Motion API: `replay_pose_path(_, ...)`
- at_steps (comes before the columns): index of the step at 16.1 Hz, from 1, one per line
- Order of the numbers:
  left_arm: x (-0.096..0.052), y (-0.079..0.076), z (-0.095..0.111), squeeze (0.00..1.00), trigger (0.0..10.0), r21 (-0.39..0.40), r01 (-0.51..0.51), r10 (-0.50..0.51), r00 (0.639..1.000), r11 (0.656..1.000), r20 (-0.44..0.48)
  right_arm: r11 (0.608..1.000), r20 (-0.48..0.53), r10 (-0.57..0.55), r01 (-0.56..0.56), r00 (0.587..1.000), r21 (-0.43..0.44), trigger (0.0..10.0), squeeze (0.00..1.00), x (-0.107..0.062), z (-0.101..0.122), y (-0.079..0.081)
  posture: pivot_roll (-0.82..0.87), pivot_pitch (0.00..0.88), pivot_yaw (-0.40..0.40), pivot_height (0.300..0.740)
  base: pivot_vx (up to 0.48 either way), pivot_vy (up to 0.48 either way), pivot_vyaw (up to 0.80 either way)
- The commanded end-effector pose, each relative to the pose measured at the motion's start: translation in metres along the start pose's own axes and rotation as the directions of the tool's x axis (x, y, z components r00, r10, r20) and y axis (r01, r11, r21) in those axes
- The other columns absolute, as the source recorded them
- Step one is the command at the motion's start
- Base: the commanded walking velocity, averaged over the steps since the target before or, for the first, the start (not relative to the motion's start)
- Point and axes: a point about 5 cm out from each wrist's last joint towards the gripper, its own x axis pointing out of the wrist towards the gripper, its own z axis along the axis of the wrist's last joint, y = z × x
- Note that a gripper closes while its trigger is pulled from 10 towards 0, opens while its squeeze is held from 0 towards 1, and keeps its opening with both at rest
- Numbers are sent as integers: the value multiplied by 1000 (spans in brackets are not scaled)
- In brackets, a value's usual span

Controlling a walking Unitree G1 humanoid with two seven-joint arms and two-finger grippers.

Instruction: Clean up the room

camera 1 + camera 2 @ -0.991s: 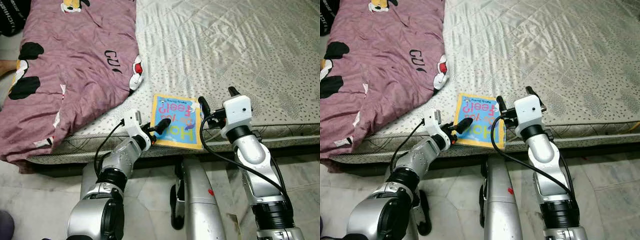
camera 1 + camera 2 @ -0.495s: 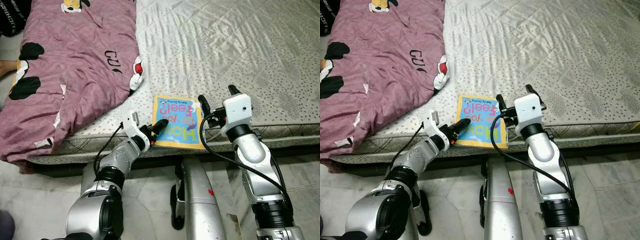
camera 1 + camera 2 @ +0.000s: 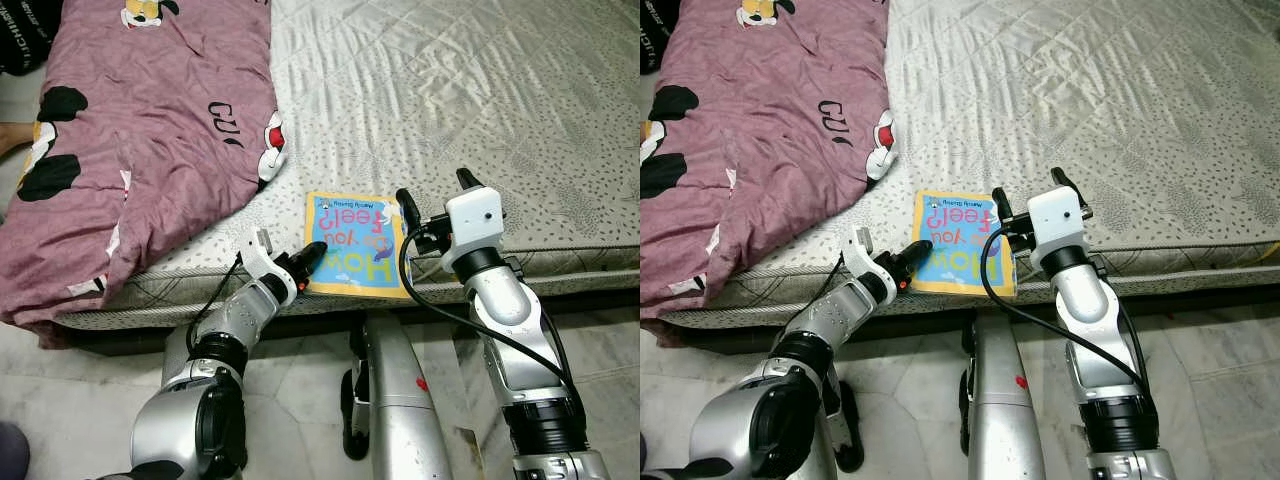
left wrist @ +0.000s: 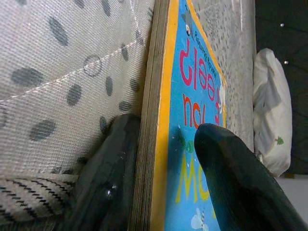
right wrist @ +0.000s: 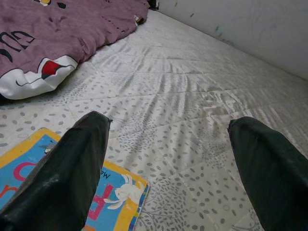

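Book: the book [image 3: 355,246] lies flat at the near edge of the bed [image 3: 480,110], low centre of the head view, title upside down to me.
Left gripper: my left gripper [image 3: 308,262] is at the book's near left corner; in the wrist view one finger [image 4: 108,178] sits under the pages against the mattress and the other over the blue cover, a narrow gap, straddling the edge but not clamped as far as I can tell.
Right gripper: my right gripper [image 3: 432,205] hovers just past the book's right edge, fingers spread wide, holding nothing.
Key relation: the book runs away from me up the bed; the left gripper is the one on it, so closing there looks like the coming move.
Blanket: the blanket [image 3: 140,130] is bunched in the upper left, apart from the book.
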Motion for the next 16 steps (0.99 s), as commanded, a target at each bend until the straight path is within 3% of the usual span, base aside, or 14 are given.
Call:
replay_pose_path(1,-4,11,-25,0,0,-54,-64,59,994,996,-91,1000,-4,-8,8,1000,-10,10000,0,-2,-2,-3,-206,221,-82,540,0,0,0)
replay_pose_path(10,-4,15,-19,0,0,-62,-108,106,994,992,-41,1000,-1,-8,8,1000,-13,10000,0,0,-2,-2,-201,220,-79,540,0,0,0)
replay_pose_path(14,-7,21,-3,0,0,-58,-163,168,983,985,81,1000,1,-14,14,1000,-18,10000,0,0,-3,-4,-199,216,-76,540,0,0,0)
replay_pose_path(16,-9,22,10,0,0,18,-201,195,966,979,167,1000,4,-19,19,1000,-18,10000,0,2,-2,-4,-188,206,-71,540,0,0,0)
